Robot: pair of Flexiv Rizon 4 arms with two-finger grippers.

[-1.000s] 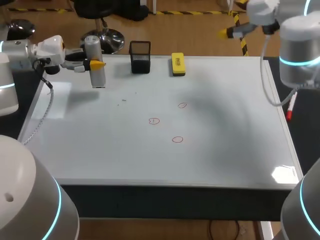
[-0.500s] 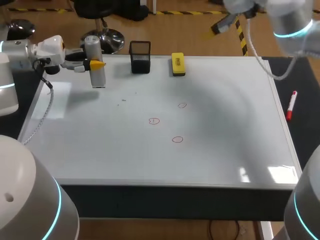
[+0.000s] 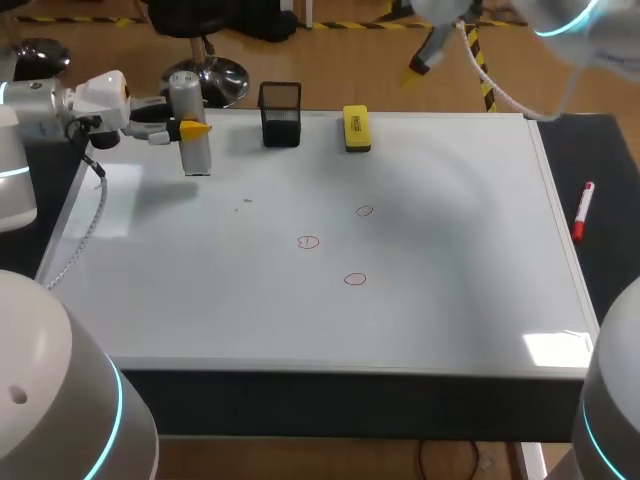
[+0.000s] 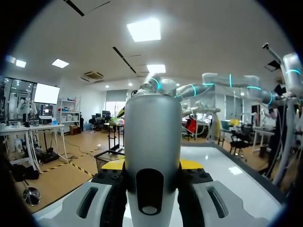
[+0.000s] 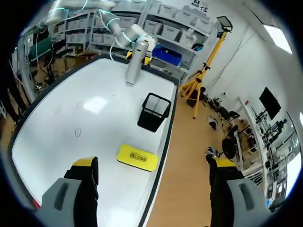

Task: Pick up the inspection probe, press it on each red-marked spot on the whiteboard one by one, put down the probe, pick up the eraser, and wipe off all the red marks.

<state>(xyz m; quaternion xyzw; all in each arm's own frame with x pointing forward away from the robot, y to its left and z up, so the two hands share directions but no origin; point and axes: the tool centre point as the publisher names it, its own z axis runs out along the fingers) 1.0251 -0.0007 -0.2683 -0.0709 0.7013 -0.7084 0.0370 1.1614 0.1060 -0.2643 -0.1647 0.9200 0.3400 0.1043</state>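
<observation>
The inspection probe [image 3: 188, 100] is clamped upright in the left gripper [image 3: 190, 130] over the whiteboard's [image 3: 450, 260] far left corner. Pressing is judged not yet begun, and three red marks [image 3: 308, 242] are unwiped. The eraser [image 3: 355, 128] is left at the far edge, below the raised right gripper [image 5: 154, 163], which is spread wide and empty

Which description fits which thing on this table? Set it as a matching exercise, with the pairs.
1 silver cylindrical inspection probe
2 yellow rectangular eraser
3 black mesh pen cup
4 small red circle marks

A drawn midway across the whiteboard
B lying flat at the far edge
C upright between the left fingers
D standing between probe and eraser

Pairs: 1-C, 2-B, 3-D, 4-A
</observation>
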